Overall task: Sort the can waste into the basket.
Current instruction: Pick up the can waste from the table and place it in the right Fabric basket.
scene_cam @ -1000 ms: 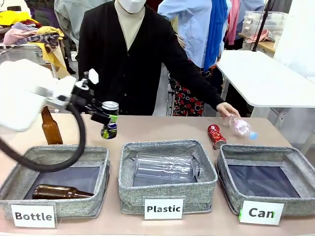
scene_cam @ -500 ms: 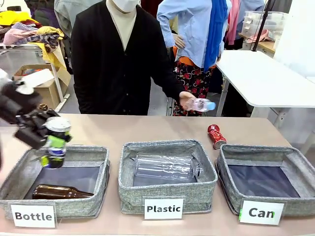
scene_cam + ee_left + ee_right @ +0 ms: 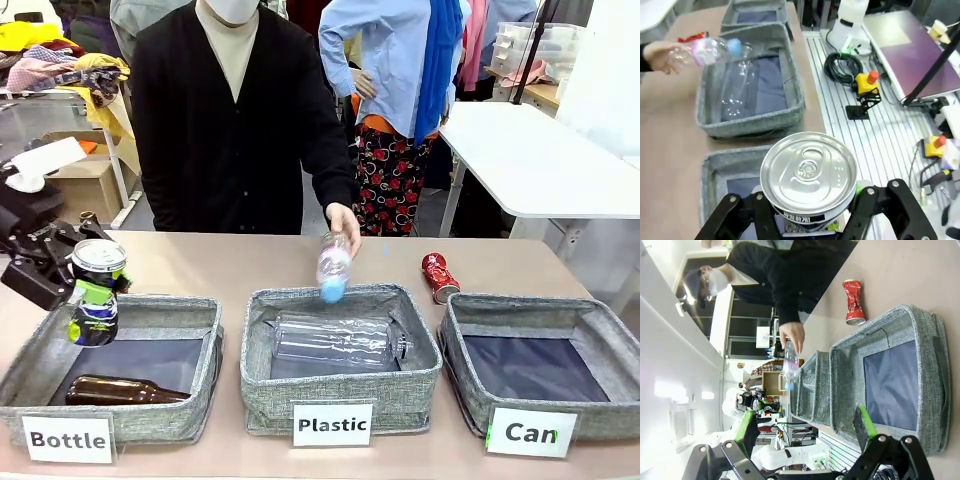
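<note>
My left gripper (image 3: 88,292) is shut on the black-and-blue crushed can (image 3: 94,312). It holds the can above the left rear corner of the "Bottle" basket (image 3: 190,420). In the left wrist view the can's silver top (image 3: 809,172) sits between my fingers (image 3: 740,212). The shiny red can (image 3: 438,277) lies on the table behind the "Can" basket (image 3: 600,425), which has nothing in it. My right gripper (image 3: 807,432) stands open in front of the "Can" basket (image 3: 925,390), with the red can (image 3: 854,302) beyond it.
The person's hand (image 3: 343,220) holds a clear plastic bottle (image 3: 333,266) cap-down over the "Plastic" basket (image 3: 400,400), where another clear bottle (image 3: 335,338) lies. A brown glass bottle (image 3: 125,390) lies in the "Bottle" basket.
My left arm has swung left and up with the can, from behind the baskets to above the "Bottle" basket's left corner. The person lifted the plastic bottle and brought it over the "Plastic" basket.
</note>
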You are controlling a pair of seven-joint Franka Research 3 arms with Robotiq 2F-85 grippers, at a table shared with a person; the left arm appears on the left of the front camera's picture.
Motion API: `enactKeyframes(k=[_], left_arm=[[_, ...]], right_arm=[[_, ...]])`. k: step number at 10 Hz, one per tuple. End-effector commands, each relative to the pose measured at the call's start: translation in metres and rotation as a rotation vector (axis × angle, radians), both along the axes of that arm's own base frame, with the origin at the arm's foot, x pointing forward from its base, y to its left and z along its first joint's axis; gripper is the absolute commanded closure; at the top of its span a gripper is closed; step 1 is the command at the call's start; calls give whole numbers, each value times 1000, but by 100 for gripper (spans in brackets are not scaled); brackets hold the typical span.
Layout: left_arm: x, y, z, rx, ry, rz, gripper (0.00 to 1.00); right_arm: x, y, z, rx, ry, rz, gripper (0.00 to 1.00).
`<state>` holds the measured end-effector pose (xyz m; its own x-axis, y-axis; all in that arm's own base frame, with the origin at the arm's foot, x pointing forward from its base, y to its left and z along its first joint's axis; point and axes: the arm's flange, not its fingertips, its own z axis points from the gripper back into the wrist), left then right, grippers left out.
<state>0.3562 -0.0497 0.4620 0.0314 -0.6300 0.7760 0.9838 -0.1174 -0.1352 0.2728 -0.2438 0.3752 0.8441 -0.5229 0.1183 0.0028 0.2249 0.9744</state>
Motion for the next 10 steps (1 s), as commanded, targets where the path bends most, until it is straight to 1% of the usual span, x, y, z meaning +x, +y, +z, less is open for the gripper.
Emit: enactKeyframes(k=[1,2,3,4,5,6,8,9,10], left_arm=[[2,-10,7,-60,-27,-91,60],[2,-36,29,-12,-94,-85,60],[-1,-64,47,48,-141,-120,60],[1,-89,52,94,-157,-190,60],[8,-95,49,139,-156,-192,60],[7,-87,48,112,-151,-174,60],[-6,-87,44,123,-184,-99,60],[-14,-95,43,125,-204,-66,60],[-20,-114,44,129,-212,-65,60]], right_arm=[[1,1,-1,0,-35,-5,0],[1,1,-1,0,-35,-5,0],[1,1,-1,0,-35,-5,0],[1,1,-1,0,-35,-5,0],[1,1,-1,0,-35,-5,0],[1,1,-1,0,-35,-5,0],[1,1,-1,0,-35,-5,0],[1,1,-1,0,-35,-5,0],[1,1,-1,0,-35,-5,0]])
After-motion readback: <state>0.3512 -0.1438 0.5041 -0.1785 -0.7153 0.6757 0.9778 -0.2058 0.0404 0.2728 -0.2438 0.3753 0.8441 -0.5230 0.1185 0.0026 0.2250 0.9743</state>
